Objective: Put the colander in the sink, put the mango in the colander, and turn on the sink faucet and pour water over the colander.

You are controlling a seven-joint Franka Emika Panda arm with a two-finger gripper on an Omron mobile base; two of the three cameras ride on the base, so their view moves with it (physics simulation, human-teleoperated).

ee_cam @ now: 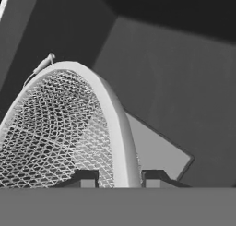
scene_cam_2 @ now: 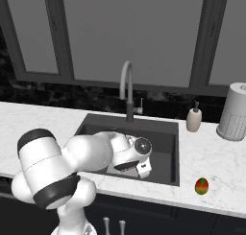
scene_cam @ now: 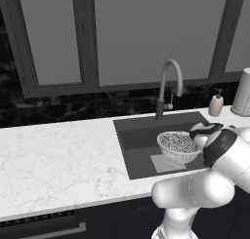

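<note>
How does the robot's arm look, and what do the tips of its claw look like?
The arm is glossy white, built of rounded, bulging segments with dark bands at the joints and a dark round cap near the wrist. No cables or markings show. The claw ends in two small, dark, blocky tips.

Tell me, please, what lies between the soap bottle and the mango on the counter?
Bare marble: in the right base view, nothing sits between the soap bottle and the mango.

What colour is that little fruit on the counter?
The mango is red and yellow-green, clearest in the right base view.
</note>
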